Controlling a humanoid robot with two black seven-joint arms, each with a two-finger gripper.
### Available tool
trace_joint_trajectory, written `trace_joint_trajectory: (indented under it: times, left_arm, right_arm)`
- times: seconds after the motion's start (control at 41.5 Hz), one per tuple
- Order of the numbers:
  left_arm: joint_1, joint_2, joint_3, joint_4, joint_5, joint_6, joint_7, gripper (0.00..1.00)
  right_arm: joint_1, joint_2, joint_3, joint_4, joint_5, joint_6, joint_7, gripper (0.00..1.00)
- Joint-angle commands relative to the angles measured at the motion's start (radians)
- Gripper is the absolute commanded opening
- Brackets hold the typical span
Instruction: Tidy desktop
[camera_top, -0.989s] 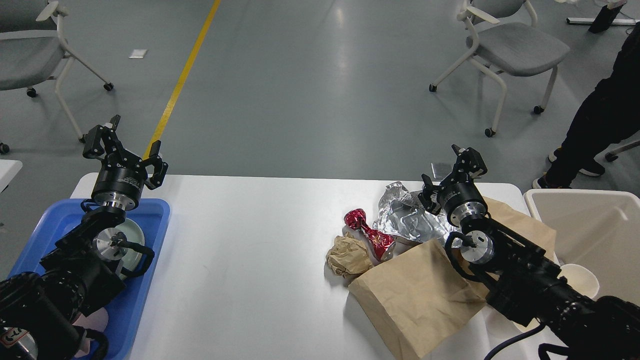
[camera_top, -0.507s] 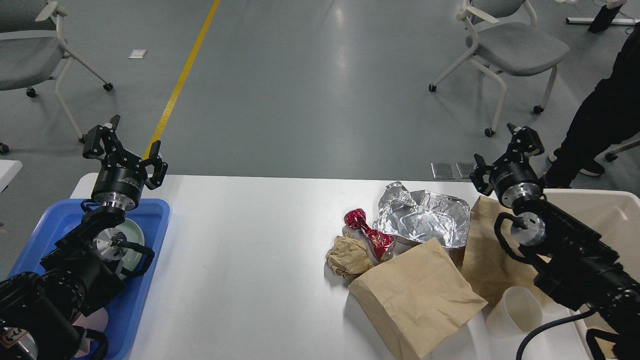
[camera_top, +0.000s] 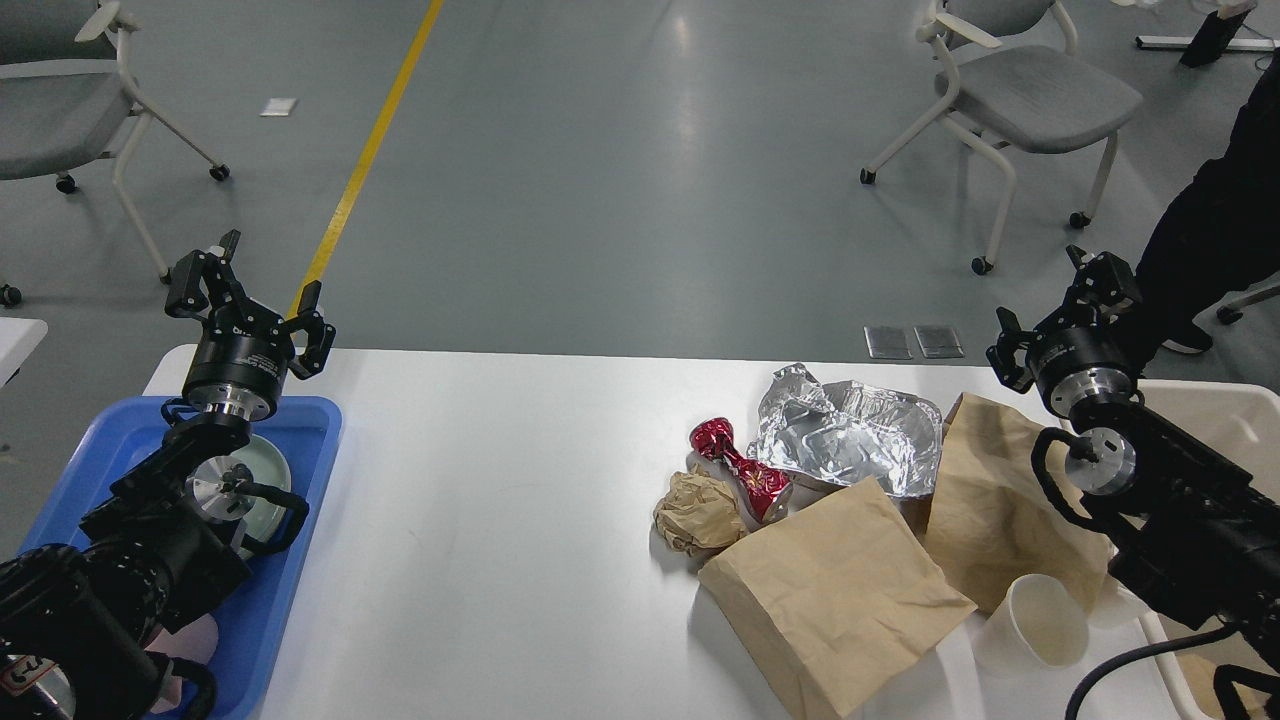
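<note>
The white desktop (camera_top: 480, 500) carries a heap of rubbish at its right: a crumpled foil tray (camera_top: 850, 440), a red foil wrapper (camera_top: 740, 468), a crumpled brown paper ball (camera_top: 697, 512), a brown paper bag (camera_top: 835, 595), a second brown bag (camera_top: 995, 510) and a paper cup (camera_top: 1040, 622) lying on its side. My left gripper (camera_top: 245, 290) is open and empty above the far end of the blue tray. My right gripper (camera_top: 1065, 308) is open and empty, raised past the table's far right corner, apart from the rubbish.
A blue tray (camera_top: 300, 500) with a pale green plate (camera_top: 268, 480) sits at the left edge. A beige bin (camera_top: 1215, 415) stands at the right, partly behind my right arm. Grey chairs (camera_top: 1030, 95) and a person's dark legs (camera_top: 1215, 240) stand beyond the table.
My right gripper has lifted off the foil tray and swung right, out to the far right corner. The foil tray, the second bag and the cup now show. The left arm has not moved.
</note>
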Motion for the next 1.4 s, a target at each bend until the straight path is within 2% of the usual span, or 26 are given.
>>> trace_joint_trajectory:
  times: [0.0,0.314,0.507,0.627,0.772,0.82,0.941,1.013,1.134,1.23,1.375]
  left_arm:
    - [0.0,0.0,0.0,0.0,0.0,0.0,0.0,0.97]
    - [0.0,0.0,0.0,0.0,0.0,0.0,0.0,0.97]
    - [0.0,0.0,0.0,0.0,0.0,0.0,0.0,0.97]
    - [0.0,0.0,0.0,0.0,0.0,0.0,0.0,0.97]
    - [0.0,0.0,0.0,0.0,0.0,0.0,0.0,0.97]
    - [0.0,0.0,0.0,0.0,0.0,0.0,0.0,0.97]
    - [0.0,0.0,0.0,0.0,0.0,0.0,0.0,0.97]
    - [0.0,0.0,0.0,0.0,0.0,0.0,0.0,0.97]
    - [0.0,0.0,0.0,0.0,0.0,0.0,0.0,0.97]
    - [0.0,0.0,0.0,0.0,0.0,0.0,0.0,0.97]
    - [0.0,0.0,0.0,0.0,0.0,0.0,0.0,0.97]
  right_arm:
    - [0.008,-0.004,-0.001,-0.002,0.0,-0.004,0.001,1.0]
    - [0.034,-0.018,-0.001,0.014,-0.002,0.009,0.004,1.0]
    - [0.14,-0.041,-0.108,0.017,-0.026,0.018,0.001,1.0]
    - [0.261,-0.139,-0.463,0.018,-0.13,0.073,-0.003,1.0]
    - [0.41,-0.113,-0.891,0.012,-0.16,0.105,-0.02,1.0]
    - [0.464,-0.101,-1.034,0.011,-0.166,0.107,-0.039,1.0]
    - [0.596,-0.069,-1.391,0.029,-0.153,0.134,-0.129,1.0]
    - [0.66,-0.037,-1.556,0.046,-0.143,0.2,-0.138,1.0]
    - [0.752,0.011,-1.772,0.084,-0.069,0.317,-0.137,1.0]
    - [0.841,0.025,-1.886,0.171,-0.055,0.409,-0.137,1.0]
    - [0.965,0.043,-1.96,0.329,-0.052,0.547,-0.137,1.0]
